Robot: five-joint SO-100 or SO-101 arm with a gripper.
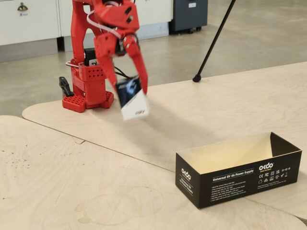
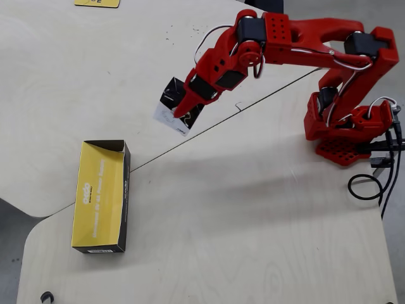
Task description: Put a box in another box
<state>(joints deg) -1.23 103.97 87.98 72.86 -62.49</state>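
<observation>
The small black-and-white carton (image 1: 132,98) hangs tilted in the air, held by my red gripper (image 1: 133,88), which is shut on its black upper half. In the overhead view the carton (image 2: 171,110) sits in the gripper (image 2: 182,106) above the far table, up and to the right of the long black box. The long black box (image 1: 240,168) lies open on the table, its pale cream inside showing and white "Universal 5V 4A Power Supply" print on its side. In the overhead view it (image 2: 101,195) lies at the left and nothing is inside it.
The arm's red base (image 1: 88,88) stands at the table's far edge, with cables (image 2: 373,180) beside it. A black tripod leg (image 1: 213,43) rests on the table's far edge. A seam between two table tops (image 2: 209,130) runs diagonally.
</observation>
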